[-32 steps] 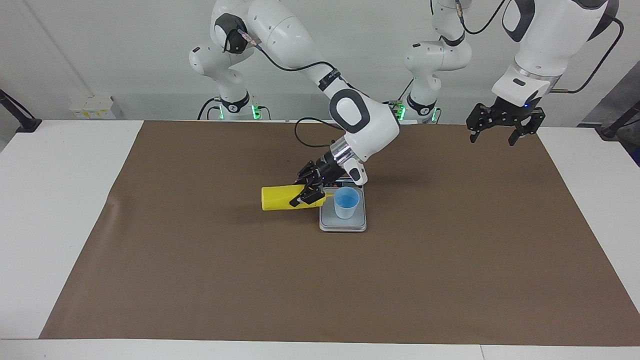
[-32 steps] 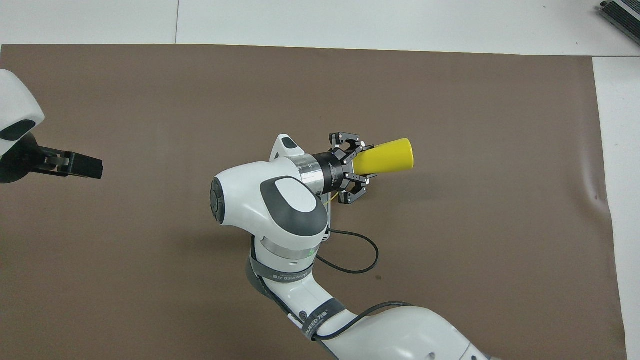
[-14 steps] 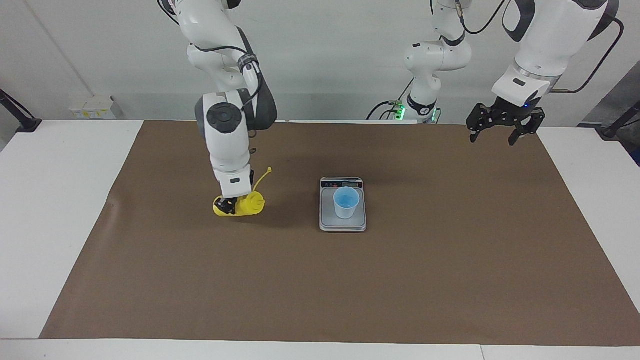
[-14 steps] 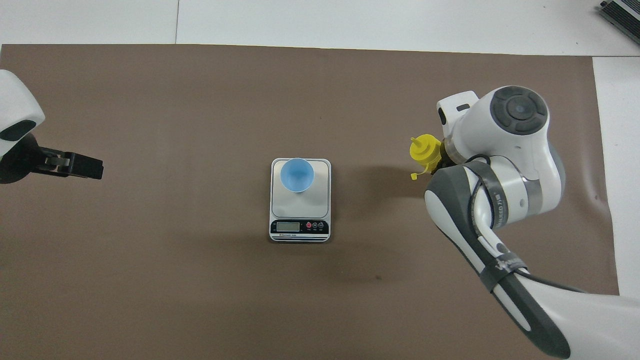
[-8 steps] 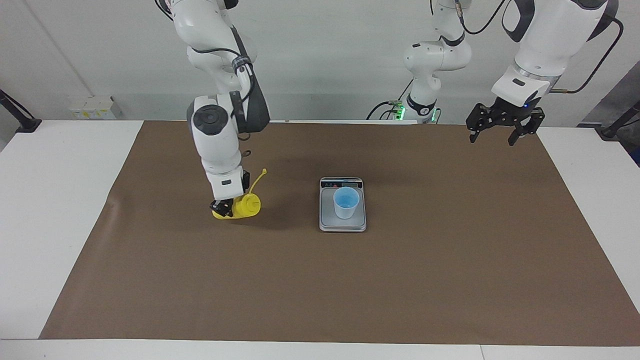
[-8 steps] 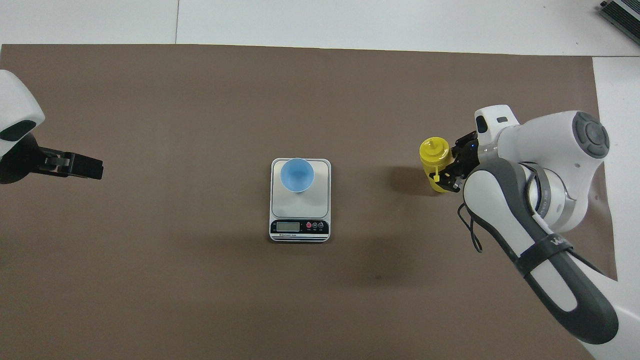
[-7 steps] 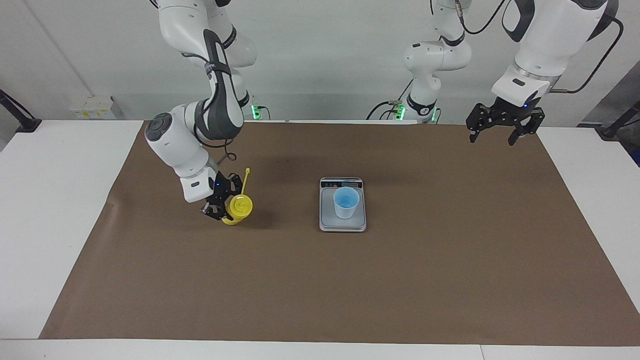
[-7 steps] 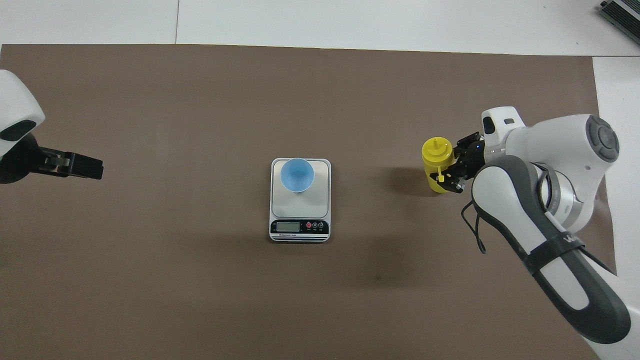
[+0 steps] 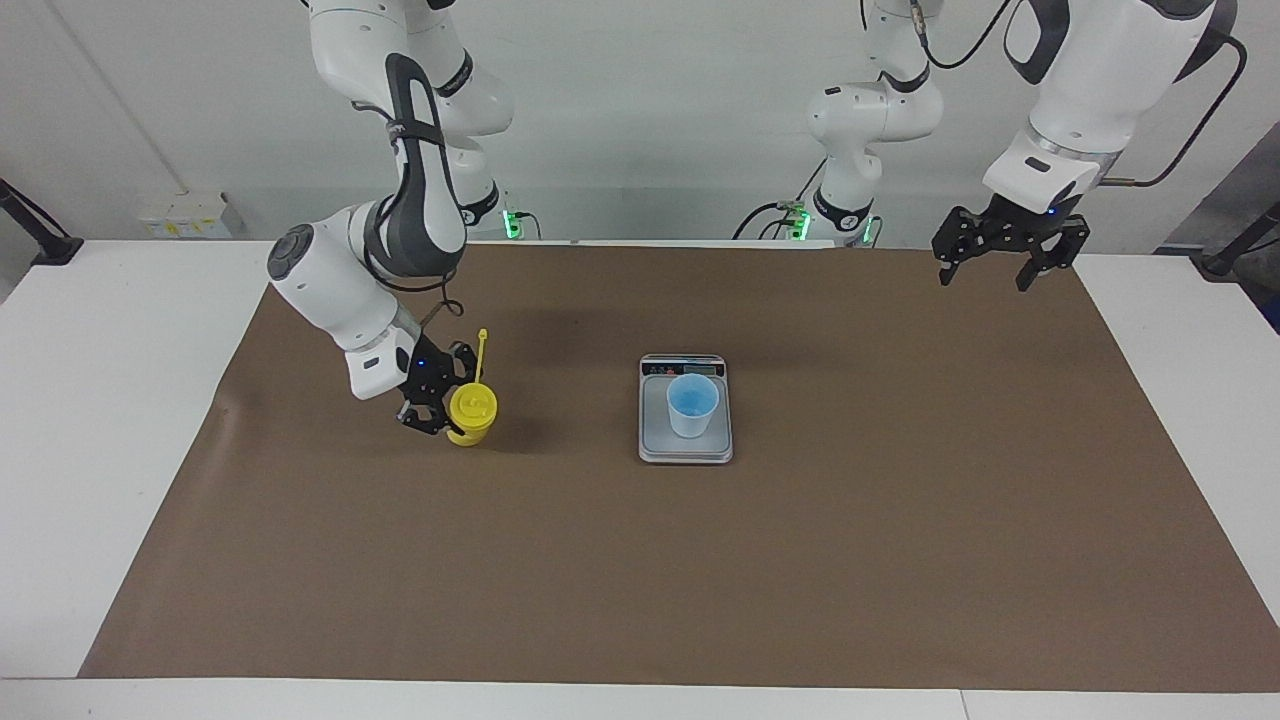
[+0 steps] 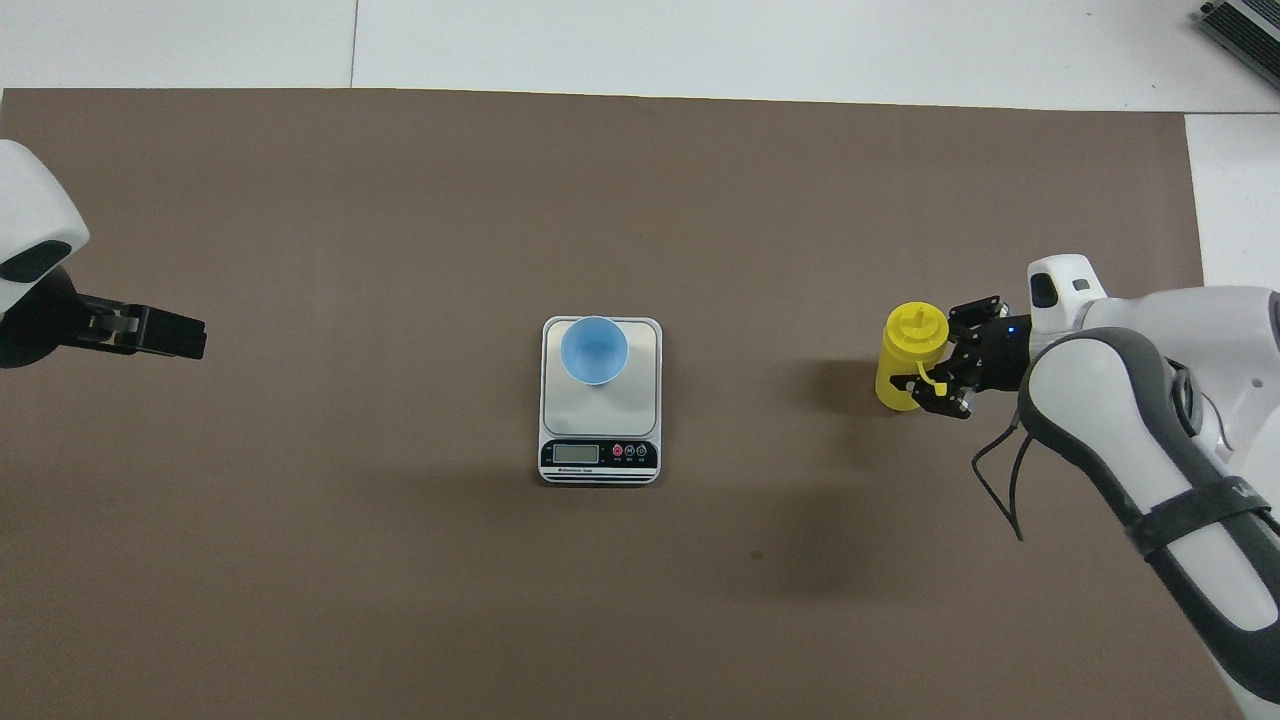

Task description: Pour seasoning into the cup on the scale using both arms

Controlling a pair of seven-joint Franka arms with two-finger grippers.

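Seasoning bottle [image 9: 470, 414] is held tilted just above the brown mat [image 9: 900, 560] of the desk [image 9: 100, 450], toward the right arm's end and well apart from the scale [image 9: 686, 440], its cap strap sticking up beside the cone top. The right pincer [image 9: 440, 398] is at the bottle's side, fingers either side of the body, clamping it. The cup [image 9: 692, 404] sits on the scale's plate, on the part farther from the display. The left pincer [image 9: 1008, 256] hangs spread wide and empty over the mat's edge at the left arm's end, waiting. Judging by this, the step in hand is setting the bottle down. Next, the pincer should let go and draw straight back without tipping the bottle
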